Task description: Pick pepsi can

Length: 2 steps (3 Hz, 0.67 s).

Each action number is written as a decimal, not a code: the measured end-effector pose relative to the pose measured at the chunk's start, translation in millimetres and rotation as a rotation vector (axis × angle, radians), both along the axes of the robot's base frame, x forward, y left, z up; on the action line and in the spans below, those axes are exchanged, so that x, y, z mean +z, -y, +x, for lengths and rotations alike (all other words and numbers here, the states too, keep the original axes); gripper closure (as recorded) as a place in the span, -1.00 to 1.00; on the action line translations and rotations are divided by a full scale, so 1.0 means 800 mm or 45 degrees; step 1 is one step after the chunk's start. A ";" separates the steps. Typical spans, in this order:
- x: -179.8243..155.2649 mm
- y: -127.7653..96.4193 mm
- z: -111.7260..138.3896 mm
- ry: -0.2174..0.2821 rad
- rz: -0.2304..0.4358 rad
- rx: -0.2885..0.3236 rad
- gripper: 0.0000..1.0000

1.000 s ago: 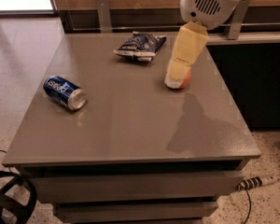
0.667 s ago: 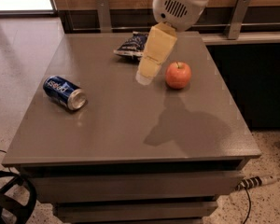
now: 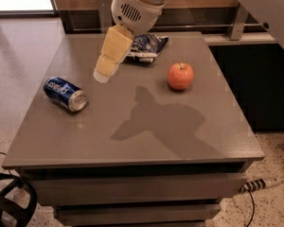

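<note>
Camera view: gripper (image 3: 103, 72) hangs over table (image 3: 146, 136), just far-right of pepsi can (image 3: 65, 94); it's wide open. Can lies on its side nr left edge, silver end facing near-right. Likely light, stiff, slick, apt to roll, so best taken across its round body. Apple (image 3: 181, 76) & snack bag (image 3: 146, 46) sit well apart; nothing blocks approach.

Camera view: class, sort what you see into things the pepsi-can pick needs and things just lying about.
Job: pepsi can, on its side; gripper, above the table between can and snack bag.
Lying about: apple; snack bag.
</note>
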<state>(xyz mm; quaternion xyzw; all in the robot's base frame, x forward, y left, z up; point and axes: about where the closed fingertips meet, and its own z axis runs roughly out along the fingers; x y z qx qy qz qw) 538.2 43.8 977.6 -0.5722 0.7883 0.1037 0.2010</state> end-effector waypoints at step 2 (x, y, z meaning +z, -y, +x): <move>-0.006 -0.028 0.023 -0.036 -0.054 0.018 -1.00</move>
